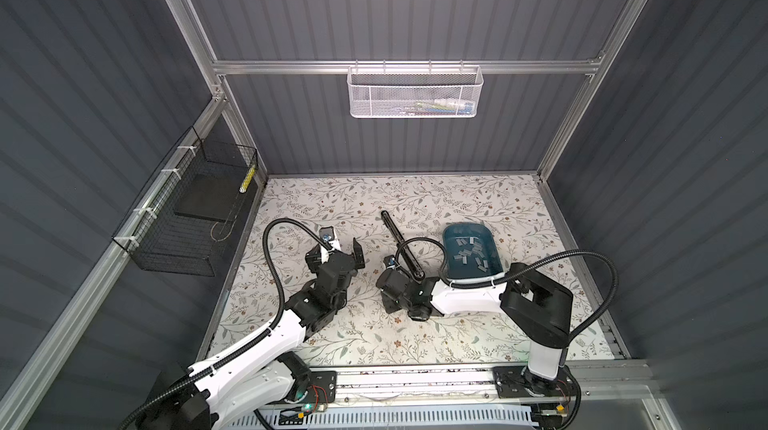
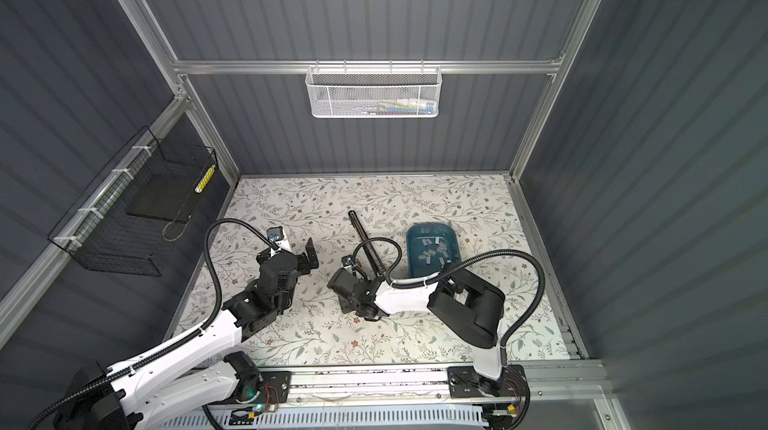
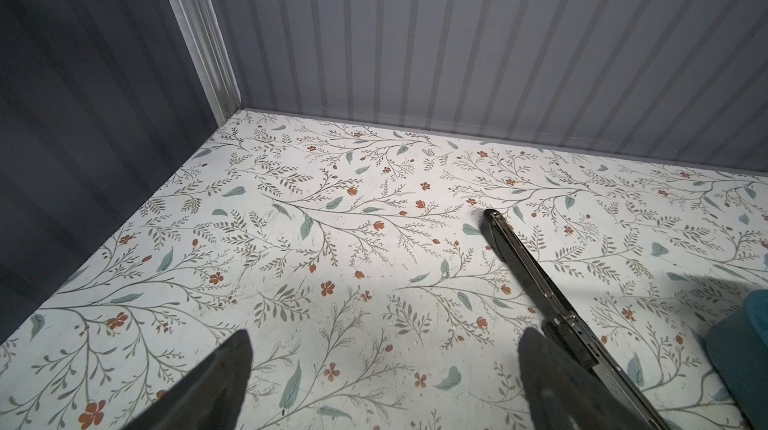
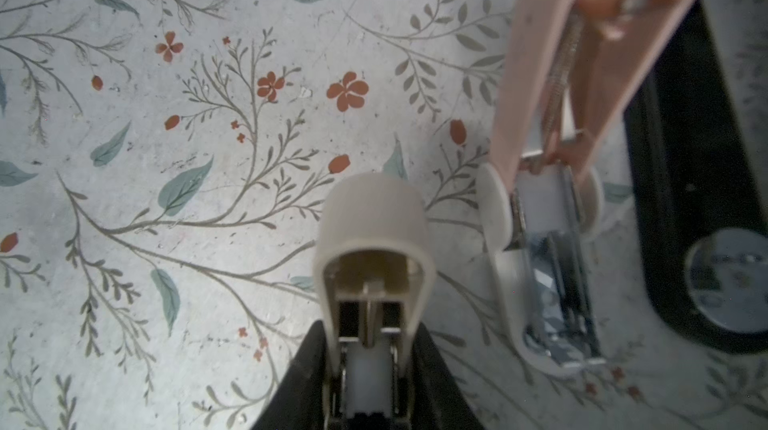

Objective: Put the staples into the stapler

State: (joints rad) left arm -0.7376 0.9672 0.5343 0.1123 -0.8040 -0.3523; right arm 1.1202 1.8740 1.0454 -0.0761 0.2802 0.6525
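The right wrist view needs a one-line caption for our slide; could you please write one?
Right gripper shut on a cream plastic stapler, beside an opened pale-pink stapler, over the floral-patterned tabletop.

Our table from above
We see the stapler (image 1: 398, 240) lying in the middle of the table (image 1: 478, 199); the staples (image 1: 469, 250) lie in the tray (image 1: 493, 250) just right of it, and one basket (image 1: 395, 95) hangs behind.

In both top views we look steeply down from high above the near edge, sharing the whole table (image 1: 415, 195). Left wrist view faces the far wall (image 3: 498, 53), low; right wrist view looks down, close.
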